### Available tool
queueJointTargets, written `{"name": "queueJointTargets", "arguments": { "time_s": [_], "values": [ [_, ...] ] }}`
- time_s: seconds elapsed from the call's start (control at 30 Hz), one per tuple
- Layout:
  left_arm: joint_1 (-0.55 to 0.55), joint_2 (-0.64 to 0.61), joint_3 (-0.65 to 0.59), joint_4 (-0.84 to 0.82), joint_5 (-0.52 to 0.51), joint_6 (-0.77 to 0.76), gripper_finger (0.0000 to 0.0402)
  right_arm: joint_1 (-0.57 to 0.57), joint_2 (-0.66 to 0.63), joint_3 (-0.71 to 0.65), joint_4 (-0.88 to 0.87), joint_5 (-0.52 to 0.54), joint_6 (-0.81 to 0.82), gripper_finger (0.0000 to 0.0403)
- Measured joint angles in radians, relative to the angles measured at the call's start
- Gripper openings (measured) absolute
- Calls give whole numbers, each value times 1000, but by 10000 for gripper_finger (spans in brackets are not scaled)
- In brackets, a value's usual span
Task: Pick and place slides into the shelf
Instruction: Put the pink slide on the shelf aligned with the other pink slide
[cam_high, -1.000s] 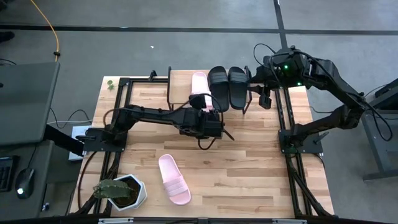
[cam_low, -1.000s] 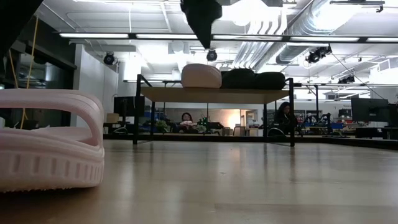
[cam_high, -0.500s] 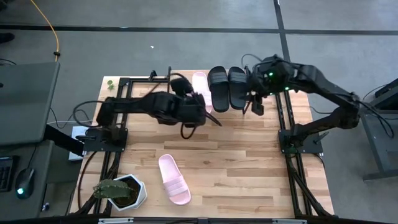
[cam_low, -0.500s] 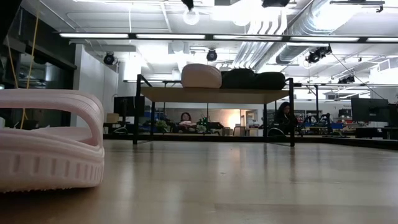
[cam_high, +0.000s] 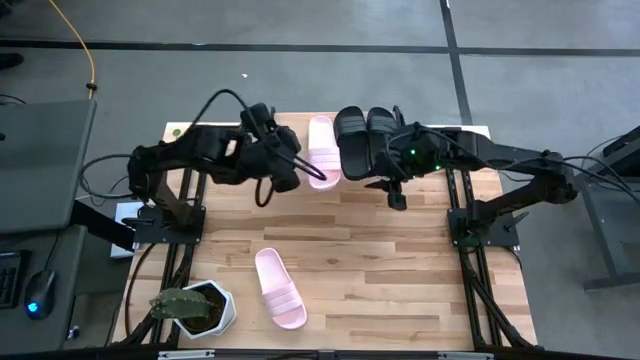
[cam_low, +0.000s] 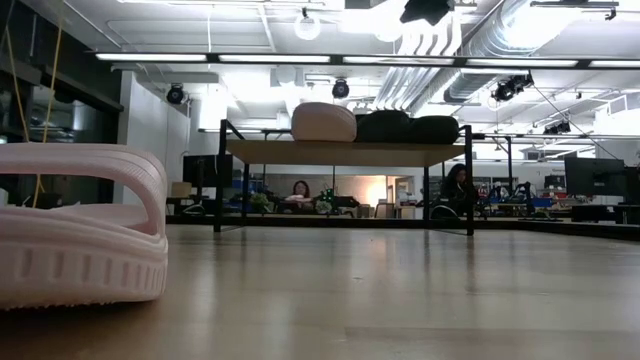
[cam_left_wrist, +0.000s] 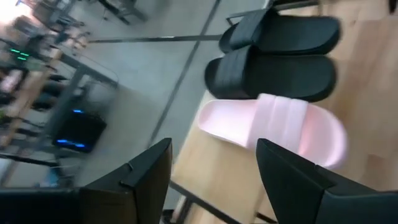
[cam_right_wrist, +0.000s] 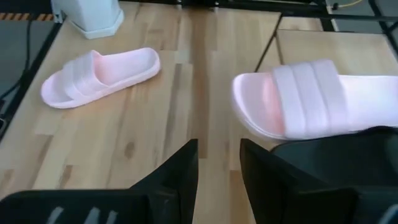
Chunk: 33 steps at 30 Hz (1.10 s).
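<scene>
Past the left gripper (cam_left_wrist: 214, 171), whose two dark fingers (cam_left_wrist: 146, 171) stand apart, a pink slide (cam_left_wrist: 280, 127) lies beside two black slides (cam_left_wrist: 280, 56) on the shelf (cam_left_wrist: 205, 171).

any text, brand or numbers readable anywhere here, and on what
None can be read.
Pink slide on the table: no print shows on its strap.
Pink slide on the shelf: plain ribbed strap.
Black slides: no mark visible.
White planter: no label shows.
Room behind the table in the low view: any signs or screens there are too small to read.
</scene>
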<state>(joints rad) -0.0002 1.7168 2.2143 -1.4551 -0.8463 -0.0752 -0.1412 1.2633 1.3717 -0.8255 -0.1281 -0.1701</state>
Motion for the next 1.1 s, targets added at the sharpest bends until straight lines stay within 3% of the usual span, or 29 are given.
{"name": "queueJointTargets", "arguments": {
  "time_s": [0.33,0.57,0.77,1.1],
  "values": [
    [0,-13,-2,-120,368,-97,223,80,0,-8,17,2,34,110],
    [0,-28,-35,-118,610,-134,223,116,0,-8,11,23,32,110],
    [0,-25,-37,-116,750,-166,223,125,0,-8,-2,46,31,110],
    [0,-18,-49,-110,822,-213,223,125,0,-8,-9,46,20,110]
  ]
}}
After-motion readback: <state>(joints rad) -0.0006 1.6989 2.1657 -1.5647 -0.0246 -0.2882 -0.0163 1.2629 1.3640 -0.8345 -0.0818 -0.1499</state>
